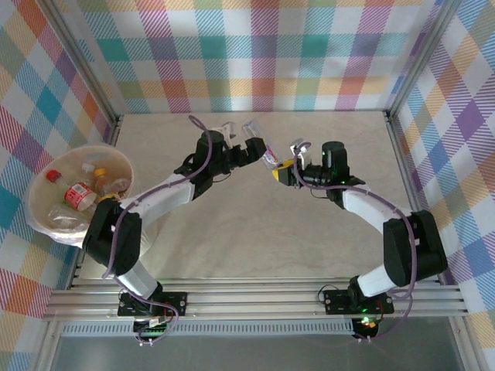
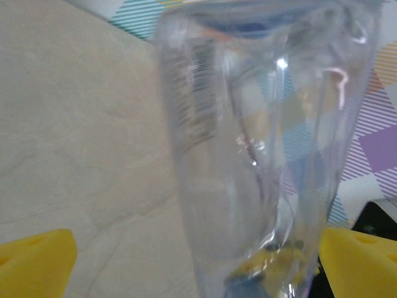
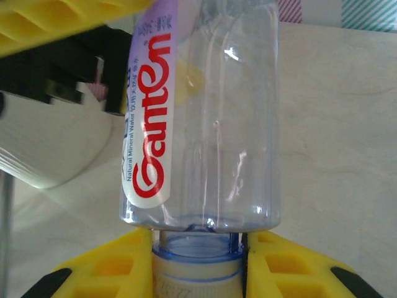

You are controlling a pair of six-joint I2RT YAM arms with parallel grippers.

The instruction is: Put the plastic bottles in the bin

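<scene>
A clear plastic bottle (image 1: 265, 149) with a white and red label hangs above the middle of the table, between both arms. My right gripper (image 1: 285, 165) is shut on its neck and white cap (image 3: 197, 276), a yellow finger pressed on each side. My left gripper (image 1: 254, 145) is open around the bottle's clear body (image 2: 260, 155). Its left yellow finger (image 2: 34, 264) stands well clear of the bottle and its right finger (image 2: 360, 261) is close beside it. The round white bin (image 1: 37, 210) sits at the table's left edge and holds several bottles (image 1: 79, 195).
Checked cloth walls close off the back and both sides of the table. Metal rails (image 1: 255, 297) run along the near edge by the arm bases. The left arm's white link (image 1: 166, 193) stretches from beside the bin toward the middle.
</scene>
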